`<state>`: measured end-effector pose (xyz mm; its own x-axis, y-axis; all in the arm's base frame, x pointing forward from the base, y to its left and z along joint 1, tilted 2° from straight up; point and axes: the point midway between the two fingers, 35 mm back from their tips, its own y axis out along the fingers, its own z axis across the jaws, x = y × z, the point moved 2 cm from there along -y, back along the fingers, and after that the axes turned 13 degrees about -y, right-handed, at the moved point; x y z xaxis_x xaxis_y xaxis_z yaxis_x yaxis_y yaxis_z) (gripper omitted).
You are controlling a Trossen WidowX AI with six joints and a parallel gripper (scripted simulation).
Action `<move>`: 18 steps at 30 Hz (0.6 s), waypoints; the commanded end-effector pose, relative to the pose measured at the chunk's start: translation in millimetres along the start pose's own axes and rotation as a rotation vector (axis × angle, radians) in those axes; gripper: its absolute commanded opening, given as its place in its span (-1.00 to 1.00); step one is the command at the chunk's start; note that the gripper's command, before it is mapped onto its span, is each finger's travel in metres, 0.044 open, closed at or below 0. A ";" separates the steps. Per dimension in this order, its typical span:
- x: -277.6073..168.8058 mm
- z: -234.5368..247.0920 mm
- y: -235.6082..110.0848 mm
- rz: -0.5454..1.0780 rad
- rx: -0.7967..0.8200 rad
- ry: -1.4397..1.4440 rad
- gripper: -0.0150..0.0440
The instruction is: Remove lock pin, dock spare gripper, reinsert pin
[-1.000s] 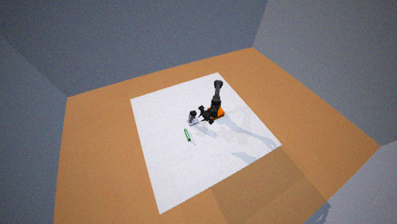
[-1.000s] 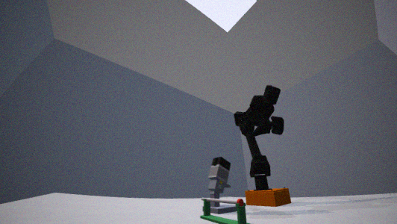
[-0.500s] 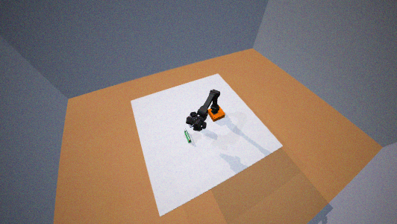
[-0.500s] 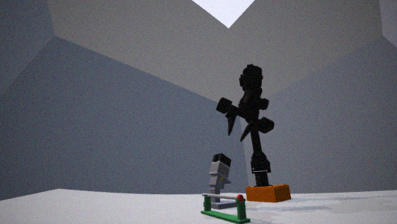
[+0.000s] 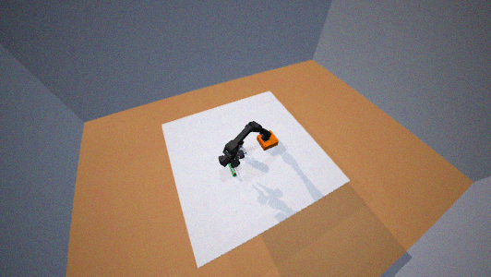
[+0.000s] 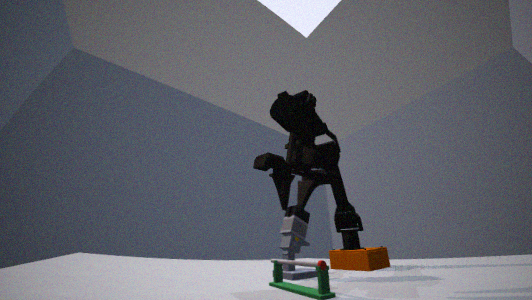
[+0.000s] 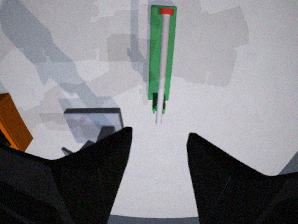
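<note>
Black arm (image 5: 242, 135): bolted to an orange base block (image 5: 268, 139) on a white mat (image 5: 286, 185), reaching out and down over the mat's middle.

Gripper (image 7: 158, 163): two dark fingers part-way closed with an open gap, nothing between them; it hangs above the mat, clear of the green cradle.

Green cradle (image 6: 300, 287): flat base with two uprights, near the mat's middle. A pale pin (image 6: 297, 262) with a red end (image 6: 322, 264) lies across the uprights.

Grey spare gripper (image 6: 294, 235): stands upright on a grey foot just behind the cradle, close under the arm's dark fingers in the exterior view; whether they touch cannot be told.

Writing: no brand, label or text legible on any part.

Room: bare mat stretches wide on the near and left sides; orange floor (image 5: 120, 194) borders the mat, grey walls beyond.
</note>
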<state>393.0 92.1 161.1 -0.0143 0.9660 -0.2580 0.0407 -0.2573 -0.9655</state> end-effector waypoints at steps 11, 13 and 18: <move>10.6 -7.5 29.5 -0.019 0.009 -0.043 0.12; 13.9 -8.1 41.1 -0.019 0.009 -0.043 0.12; 20.2 -7.3 67.3 -0.019 0.009 -0.043 0.12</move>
<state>404.3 95.1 112.2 -0.0514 0.9691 -0.2413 0.0432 -0.2393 -0.9700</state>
